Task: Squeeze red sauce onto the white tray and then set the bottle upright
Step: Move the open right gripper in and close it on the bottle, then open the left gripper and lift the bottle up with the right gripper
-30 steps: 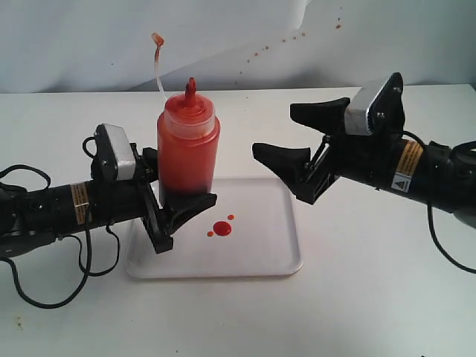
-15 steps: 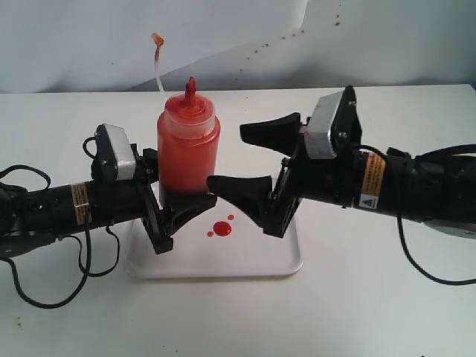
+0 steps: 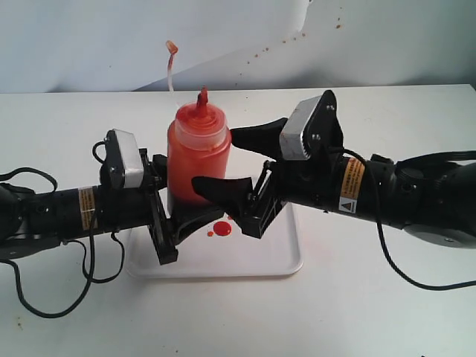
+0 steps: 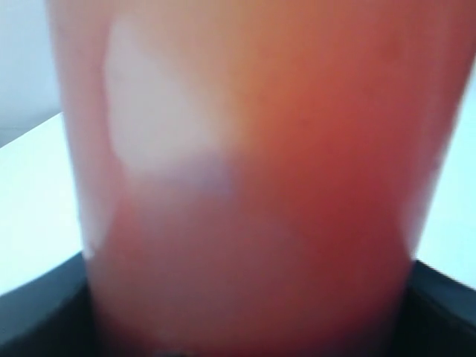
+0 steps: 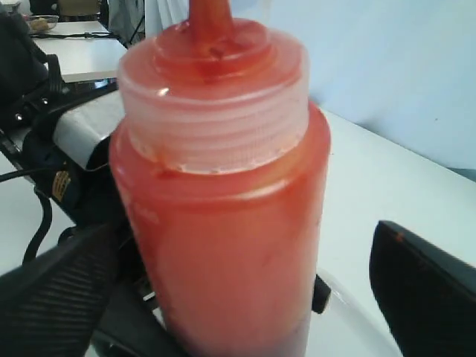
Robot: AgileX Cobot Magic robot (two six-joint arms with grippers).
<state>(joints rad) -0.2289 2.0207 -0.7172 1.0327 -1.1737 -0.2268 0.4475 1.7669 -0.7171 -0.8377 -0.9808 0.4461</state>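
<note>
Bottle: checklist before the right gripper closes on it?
1. Bottle upright: ok, nozzle points up.
2. Left gripper clamped on the bottle's lower part: ok.
3. Right gripper open, one jaw on each side of the bottle: ok. The right wrist view shows a clear gap on one side.
4. Red sauce on the white tray: ok, a blob beside the bottle.
5. Bottle base resting on the tray: cannot tell, the left gripper hides it.
6. Cap on the nozzle: not ok, it stands off on its tether.
</note>
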